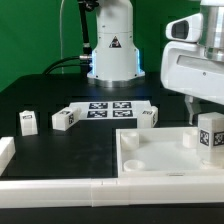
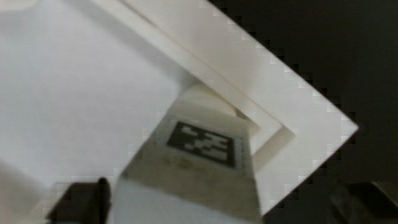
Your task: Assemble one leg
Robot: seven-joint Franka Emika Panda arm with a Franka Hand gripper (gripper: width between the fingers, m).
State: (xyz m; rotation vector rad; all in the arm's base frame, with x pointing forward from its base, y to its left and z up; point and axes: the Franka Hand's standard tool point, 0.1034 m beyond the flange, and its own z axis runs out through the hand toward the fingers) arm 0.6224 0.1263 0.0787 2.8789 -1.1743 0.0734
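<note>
Bare black surface (image 1: pixel 70 150) lies open toward the exterior view's left of the tray (image 1: pixel 170 152); the tray's corner walls closely hem the leg (image 1: pixel 210 135).

In the exterior view the marker board (image 1: pixel 110 108) lies mid-frame, the left leg (image 1: pixel 65 119) just beside its left end, the right leg (image 1: pixel 148 117) beside its right. The tray (image 1: pixel 150 160) fills the lower right (the corner leg (image 1: pixel 210 135) stands at its near-right corner).
</note>
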